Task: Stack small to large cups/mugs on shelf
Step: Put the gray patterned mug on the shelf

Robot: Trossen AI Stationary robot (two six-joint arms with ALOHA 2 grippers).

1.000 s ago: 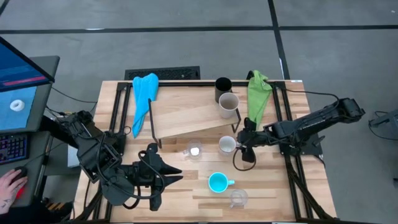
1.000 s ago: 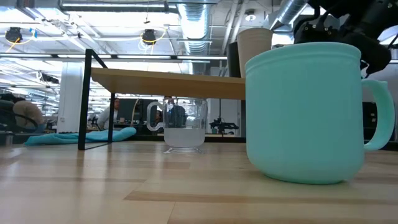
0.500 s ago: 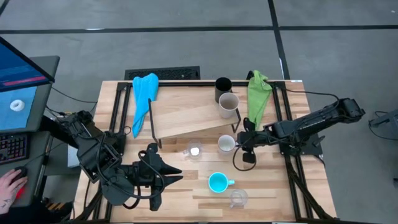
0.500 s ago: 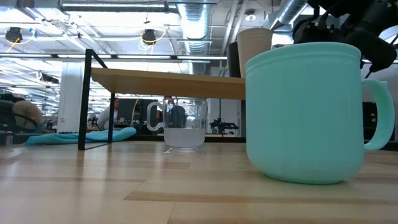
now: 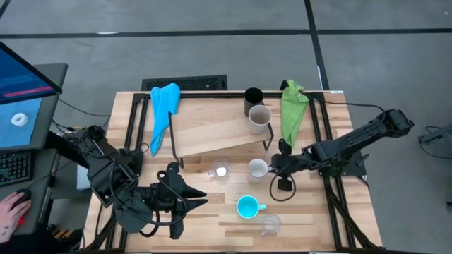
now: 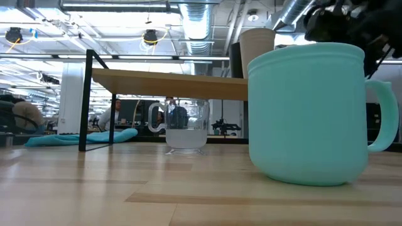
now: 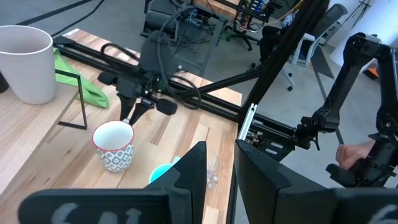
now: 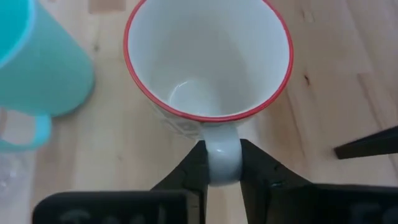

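Observation:
A white, red-rimmed mug [image 5: 258,168] stands upright on the table in front of the shelf [image 5: 212,135]. My right gripper [image 5: 272,168] is shut on it from the right. A black cup [image 5: 253,99] and a beige mug [image 5: 260,118] stand on the shelf's right end. On the table are a turquoise mug [image 5: 247,207] and two clear glasses, one by the shelf [image 5: 220,170] and one at the near edge [image 5: 270,224]. My left gripper [image 5: 199,198] waits at the near left, a narrow gap between its fingers and nothing in it. My right gripper pinches the white mug's handle [image 8: 222,163] between its two fingers [image 8: 194,169], one on each flat side of the loop. The fingers slant down from the table's right side. The mug is upright with its mouth up, and its base looks to be on the table.
A blue cloth [image 5: 164,113] lies on the table to the left of the shelf and a green cloth [image 5: 292,109] lies at the far right. The turquoise mug stands close to the held mug on its near side. Black frame rails [image 5: 326,134] run along the table's sides.
My right gripper has shut on the white mug's handle. It has swung a little toward the table's near edge, and the mug has shifted slightly that way with it, still upright.

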